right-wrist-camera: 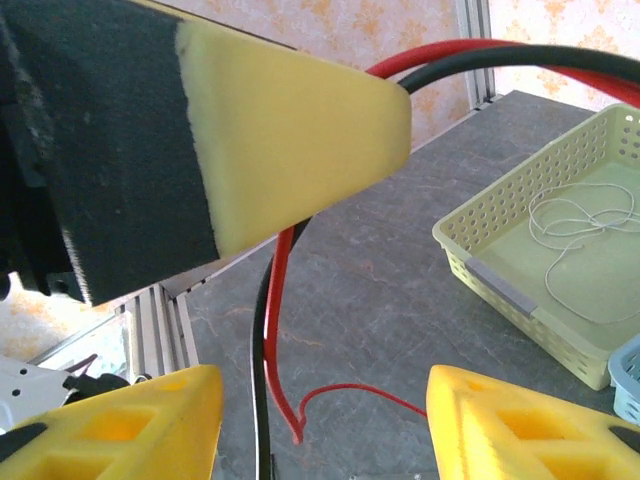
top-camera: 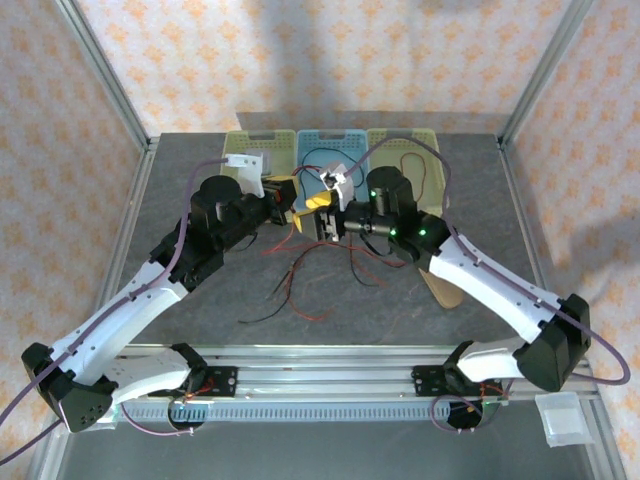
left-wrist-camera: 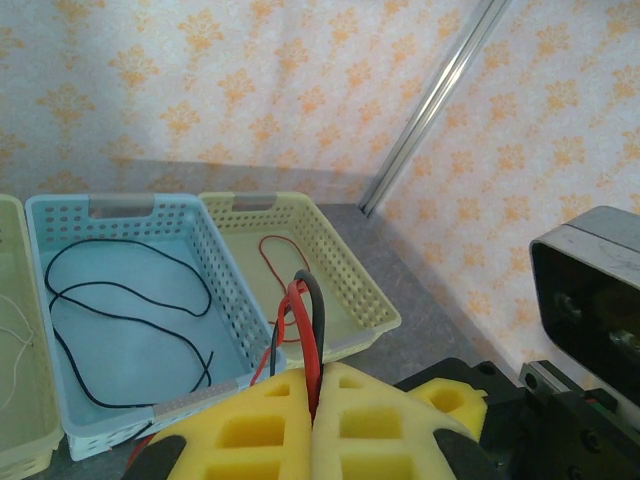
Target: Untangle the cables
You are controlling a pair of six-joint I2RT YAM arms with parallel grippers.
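Observation:
My left gripper (left-wrist-camera: 312,378) is shut on a red cable (left-wrist-camera: 300,320) and a black cable (left-wrist-camera: 318,300), which loop up out of its yellow foam fingertips. In the top view, the left gripper (top-camera: 296,204) and right gripper (top-camera: 326,216) meet above the table's middle, with the loose red and black cables (top-camera: 300,268) trailing below them. The right gripper (right-wrist-camera: 320,430) is open. The same red cable (right-wrist-camera: 276,300) and black cable (right-wrist-camera: 259,340) hang between its fingers (right-wrist-camera: 130,425), nearer the left one and touching neither.
Three baskets stand along the back edge: a yellow-green one (top-camera: 249,147) holding a white cable (right-wrist-camera: 585,225), a blue one (left-wrist-camera: 222,260) holding a black cable (left-wrist-camera: 110,290), and a yellow one (left-wrist-camera: 350,285) holding a red cable (left-wrist-camera: 272,260). A metal rail (top-camera: 320,365) runs along the front.

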